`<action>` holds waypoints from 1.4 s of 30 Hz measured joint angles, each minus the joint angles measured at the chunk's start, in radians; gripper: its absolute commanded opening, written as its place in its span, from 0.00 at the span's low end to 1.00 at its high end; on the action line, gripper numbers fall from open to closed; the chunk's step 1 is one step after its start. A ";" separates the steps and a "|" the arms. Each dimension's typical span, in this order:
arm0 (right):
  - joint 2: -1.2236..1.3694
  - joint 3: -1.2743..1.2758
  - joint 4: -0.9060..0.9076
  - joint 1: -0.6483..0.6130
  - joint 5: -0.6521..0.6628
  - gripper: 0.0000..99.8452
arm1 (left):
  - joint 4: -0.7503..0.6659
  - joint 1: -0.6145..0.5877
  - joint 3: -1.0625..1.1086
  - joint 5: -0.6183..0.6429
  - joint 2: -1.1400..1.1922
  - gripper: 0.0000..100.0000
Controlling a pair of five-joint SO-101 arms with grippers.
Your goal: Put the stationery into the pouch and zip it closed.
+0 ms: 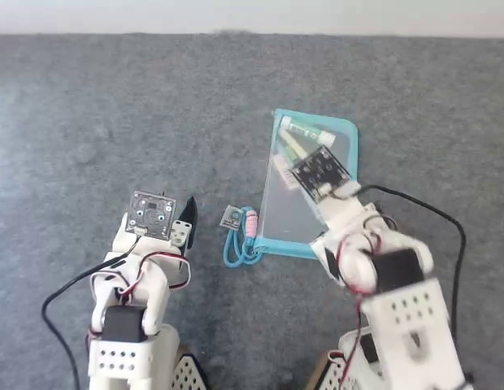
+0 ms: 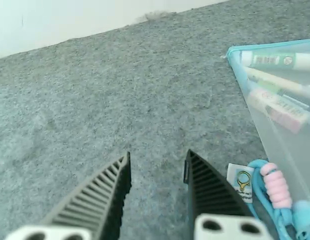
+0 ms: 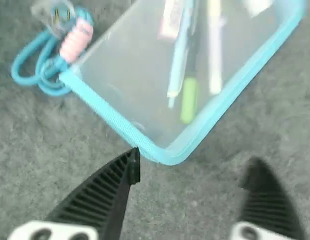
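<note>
Now the left claw (image 2: 158, 155) hangs open just beside the blue cord loop (image 3: 52, 89), while the right claw (image 3: 195, 157), also open, hovers at the pouch (image 1: 288, 215) corner on the grey mat (image 1: 114, 106). Best to pin the pouch and draw the cord along the zip. The pens (image 3: 190, 95) lie inside, and a tag (image 2: 241, 181) crowds the cord.

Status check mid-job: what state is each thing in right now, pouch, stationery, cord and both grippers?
Pouch: flat on the mat; zip edge looks shut, not certain.
Stationery: inside the pouch, lying flat.
Cord: looped on the mat at a pouch corner.
Left gripper: jaws open, empty, above the mat beside the cord.
Right gripper: jaws open, empty, over a pouch corner.
</note>
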 measured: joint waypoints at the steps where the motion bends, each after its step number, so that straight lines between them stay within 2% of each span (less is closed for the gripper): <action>1: -0.041 0.023 -0.005 0.002 0.000 0.00 | 0.003 0.000 0.000 0.000 0.000 0.17; 5: -0.175 0.115 -0.041 0.078 0.000 0.04 | 0.051 0.000 -0.034 0.000 0.000 0.17; 9: -0.269 0.245 -0.117 0.187 0.000 0.05 | 0.060 0.000 -0.046 0.038 0.000 0.17; 15: -0.367 0.466 -0.190 0.264 0.000 0.05 | 0.064 0.000 -0.049 0.060 0.000 0.17; 20: -0.477 0.592 -0.192 0.336 -0.003 0.05 | 0.064 0.075 -0.049 0.167 0.000 0.17; 28: -0.700 0.784 -0.189 0.341 -0.003 0.05 | 0.110 0.127 -0.110 0.193 -0.017 0.17; 31: -0.770 0.795 -0.172 0.342 -0.005 0.05 | 0.129 0.130 -0.098 0.193 -0.132 0.17; 34: -0.775 0.795 -0.170 0.341 -0.005 0.05 | 0.141 0.152 -0.083 0.193 -0.141 0.17; 42: -0.775 0.795 -0.170 0.341 -0.005 0.05 | 0.141 0.290 0.103 0.193 -0.140 0.17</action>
